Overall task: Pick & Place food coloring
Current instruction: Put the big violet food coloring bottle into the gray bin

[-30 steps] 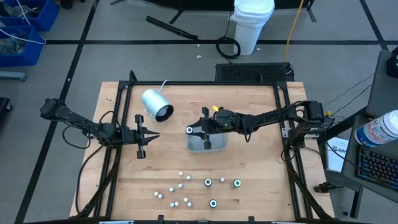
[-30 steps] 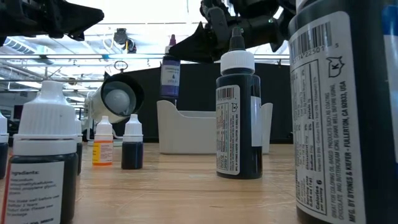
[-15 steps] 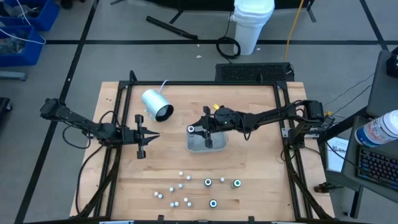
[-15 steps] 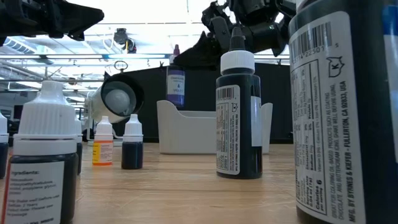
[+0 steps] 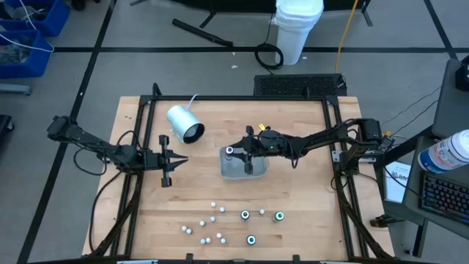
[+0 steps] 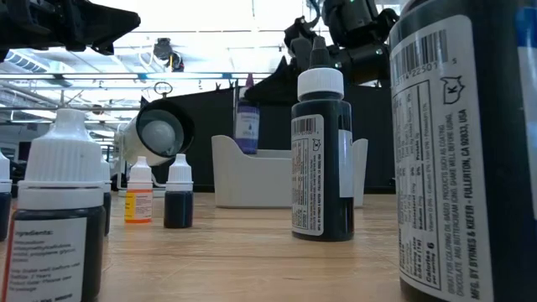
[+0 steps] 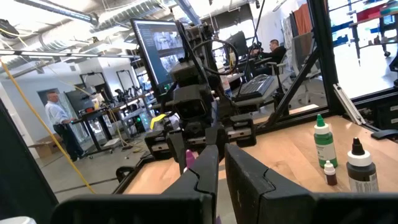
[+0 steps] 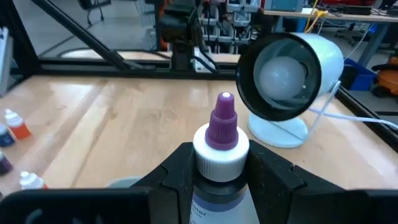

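A small food coloring bottle (image 8: pixel 219 160) with a purple tip and a white cap hangs upright over the left end of the grey tray (image 5: pixel 253 170), with my right gripper (image 5: pixel 234 152) shut on it. In the low view the bottle (image 6: pixel 247 126) has its lower end at about the height of the tray's rim (image 6: pixel 277 153). Several more food coloring bottles (image 5: pixel 220 220) stand on their bases near the table's front edge. My left gripper (image 5: pixel 178 160) waits shut over the table's left part and holds nothing. My right gripper pinches the bottle between its two fingers (image 8: pixel 177 171), just below the white cap (image 8: pixel 221 152). The fingers reach in about level from the table's right side. The bottle stays upright, lifted clear of the table, above the tray's left end.
A white-and-grey lamp with a cord (image 5: pixel 185 123) stands on the table left of and behind the tray. Black frame rails (image 5: pixel 139 147) run along the table's sides. Bare wood lies between the tray and the bottles at the front.
My right gripper has sunk toward the tray and gone a little toward the table's right edge, carrying the bottle upright. The bottle now hangs lower, at the tray's rim, and farther over the tray's left end.
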`<action>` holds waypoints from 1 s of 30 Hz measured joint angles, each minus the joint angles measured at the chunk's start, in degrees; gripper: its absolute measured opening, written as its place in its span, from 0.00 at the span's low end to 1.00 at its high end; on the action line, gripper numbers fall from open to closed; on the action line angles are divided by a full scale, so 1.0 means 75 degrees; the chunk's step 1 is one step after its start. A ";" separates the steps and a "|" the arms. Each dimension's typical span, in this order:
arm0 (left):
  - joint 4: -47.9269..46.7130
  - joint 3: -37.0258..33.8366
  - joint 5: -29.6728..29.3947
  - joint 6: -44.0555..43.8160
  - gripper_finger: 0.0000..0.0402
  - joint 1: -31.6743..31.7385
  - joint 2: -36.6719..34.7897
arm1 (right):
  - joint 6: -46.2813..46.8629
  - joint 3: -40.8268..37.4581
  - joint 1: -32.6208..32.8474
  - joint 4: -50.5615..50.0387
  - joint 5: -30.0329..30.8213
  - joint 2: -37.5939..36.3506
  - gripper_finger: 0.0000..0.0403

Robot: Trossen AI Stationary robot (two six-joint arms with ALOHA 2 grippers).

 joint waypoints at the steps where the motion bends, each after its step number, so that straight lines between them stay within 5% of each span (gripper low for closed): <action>1: 0.0000 0.0000 -0.0003 0.0000 0.09 -0.0003 0.0000 | 0.0025 0.0003 0.0007 0.0009 0.0039 0.0000 0.28; 30: 0.0027 0.0000 -0.0194 0.0001 0.09 0.0000 0.0000 | 0.0299 0.0184 0.0213 0.0452 0.0755 0.0810 0.29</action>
